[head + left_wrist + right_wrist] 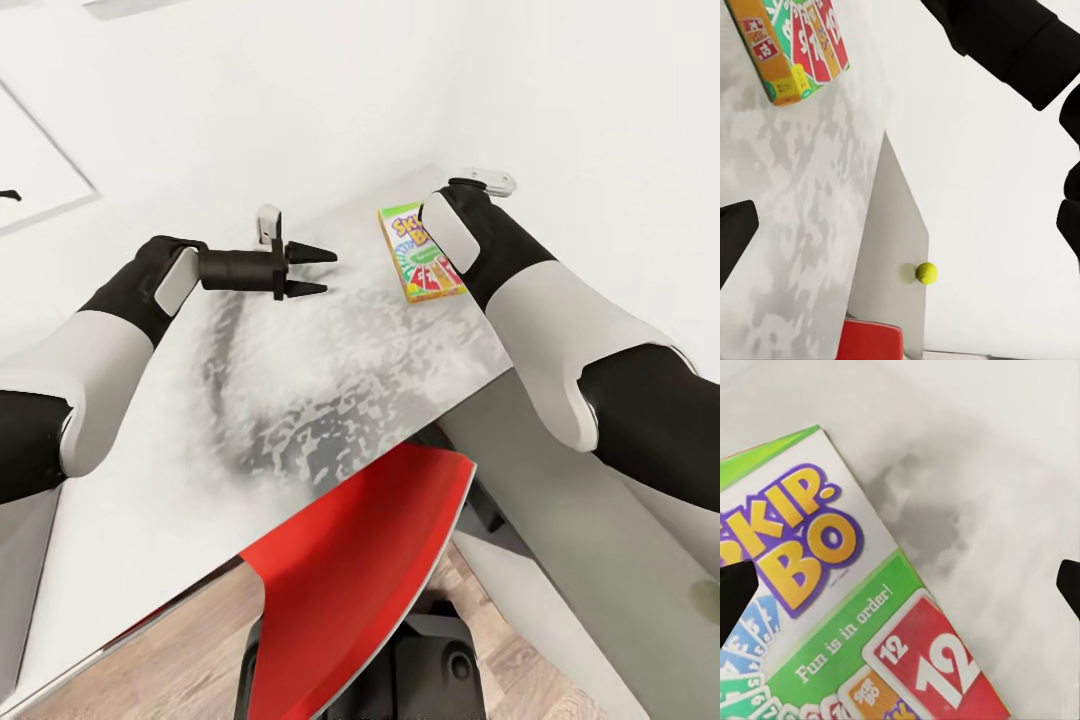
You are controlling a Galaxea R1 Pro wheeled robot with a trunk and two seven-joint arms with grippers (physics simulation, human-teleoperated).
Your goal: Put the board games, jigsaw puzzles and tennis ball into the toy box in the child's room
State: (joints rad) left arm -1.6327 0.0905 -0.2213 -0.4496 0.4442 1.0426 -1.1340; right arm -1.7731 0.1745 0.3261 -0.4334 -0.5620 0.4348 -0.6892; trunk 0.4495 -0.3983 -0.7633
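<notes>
Right jaws (pixel 900 585) over Skip-Bo box (pixel 832 607)

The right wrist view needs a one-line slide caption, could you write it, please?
Open right claw poised directly above the Skip-Bo board game lying flat on the white table.

arms: white shells, black joints; left pincer (pixel 312 272): black, pointed fingers; trunk (pixel 360 580): red panel, black base

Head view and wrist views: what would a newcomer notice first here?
First the bright Skip-Bo board game, lying flat on the white table near the wall, with the right arm reaching over it. Then the left gripper, hovering over the table with its dark fingers apart and empty. The robot's red trunk stands at the table's near edge, and the left wrist view shows the small tennis ball.
</notes>
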